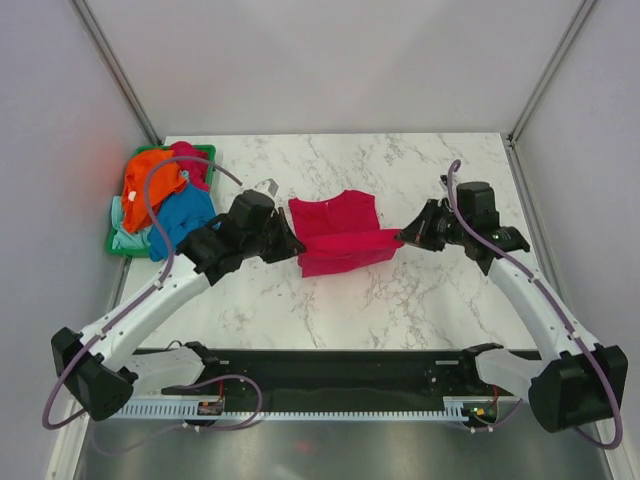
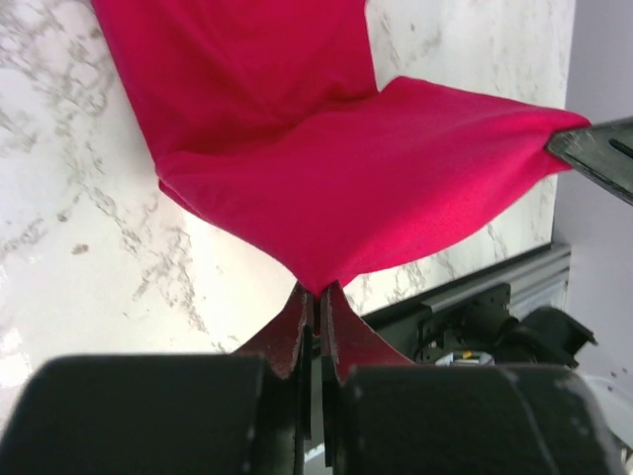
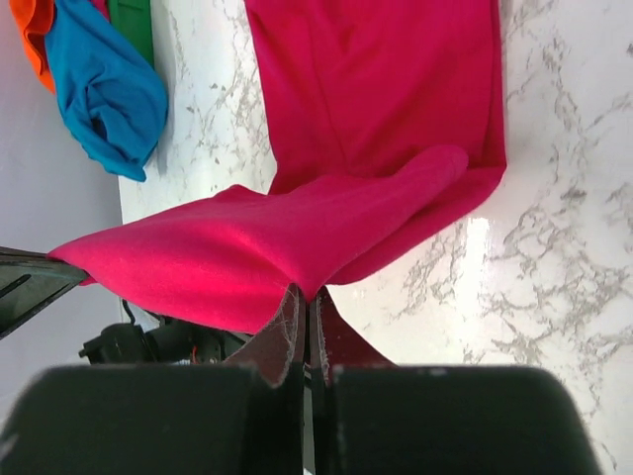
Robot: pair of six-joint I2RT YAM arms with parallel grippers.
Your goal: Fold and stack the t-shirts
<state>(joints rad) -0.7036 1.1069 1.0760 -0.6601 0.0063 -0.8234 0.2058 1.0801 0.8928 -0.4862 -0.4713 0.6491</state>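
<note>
A magenta-red t-shirt point(image 1: 338, 232) lies mid-table, its near part lifted and stretched between both grippers. My left gripper point(image 1: 298, 247) is shut on the shirt's left near corner point(image 2: 318, 282). At the opposite end my right gripper point(image 1: 404, 238) is shut on the right near corner point(image 3: 315, 290). The far half of the shirt point(image 2: 237, 69) rests flat on the marble. Orange point(image 1: 152, 172), blue point(image 1: 183, 215) and pale mint point(image 1: 130, 240) t-shirts are heaped in the green basket point(image 1: 205, 152) at the back left.
The blue shirt point(image 3: 104, 89) spills over the basket's edge onto the marble table point(image 1: 420, 170). Grey walls close in the left, right and far sides. A black rail with cables point(image 1: 330, 375) runs along the near edge between the arm bases.
</note>
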